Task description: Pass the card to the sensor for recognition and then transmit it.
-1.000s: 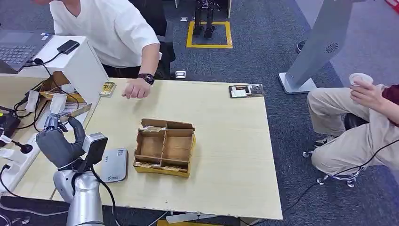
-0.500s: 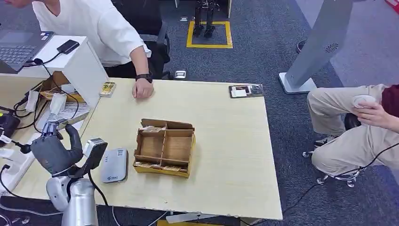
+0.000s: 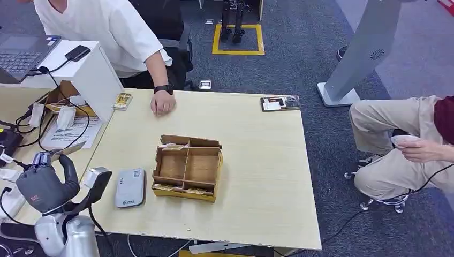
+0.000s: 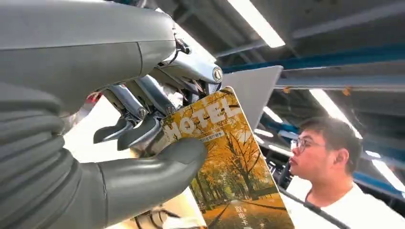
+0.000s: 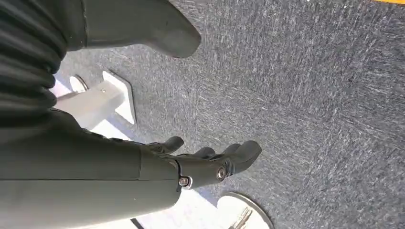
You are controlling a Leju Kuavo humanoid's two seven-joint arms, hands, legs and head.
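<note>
Thumb and fingers of the left hand pinch the hotel card; the right hand hangs open, holding nothing.

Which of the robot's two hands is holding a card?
The left hand: it pinches the yellow autumn-print hotel card. The right hand hangs over grey carpet, holding nothing.

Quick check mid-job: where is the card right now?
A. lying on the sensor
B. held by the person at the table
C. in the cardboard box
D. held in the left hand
D: the left wrist view shows the left hand pinching the card between thumb and fingers, away from the sensor.
</note>
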